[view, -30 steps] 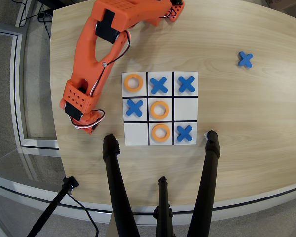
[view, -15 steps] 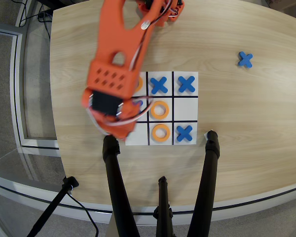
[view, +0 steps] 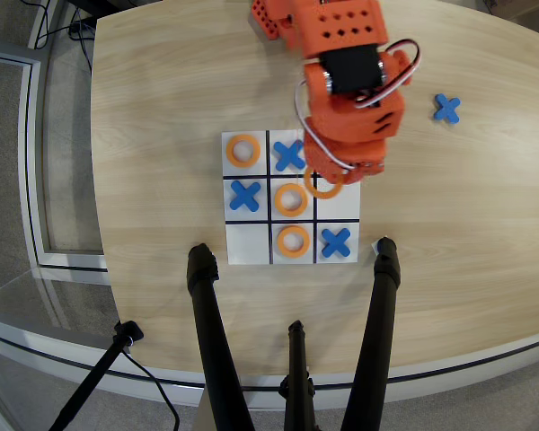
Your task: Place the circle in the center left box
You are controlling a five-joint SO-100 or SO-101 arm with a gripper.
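The board [view: 248,254] is a white 3x3 grid with black lines. My orange gripper [view: 328,176] reaches down from the top of the overhead view over the board's right column and is shut on the circle [view: 321,189], an orange ring. The ring hangs over the upper left corner of the center left box [view: 341,205], the blank white cell at the right end of the middle row in this view. Other orange rings lie in the top-left [view: 243,151], centre [view: 291,199] and bottom-middle [view: 293,241] cells. The top-right cell is hidden by the arm.
Blue X pieces lie in the top-middle [view: 289,155], middle-left [view: 244,196] and bottom-right [view: 336,241] cells. A spare blue X [view: 446,109] lies on the table at the right. Black stand legs [view: 211,332] rise from the table's front edge.
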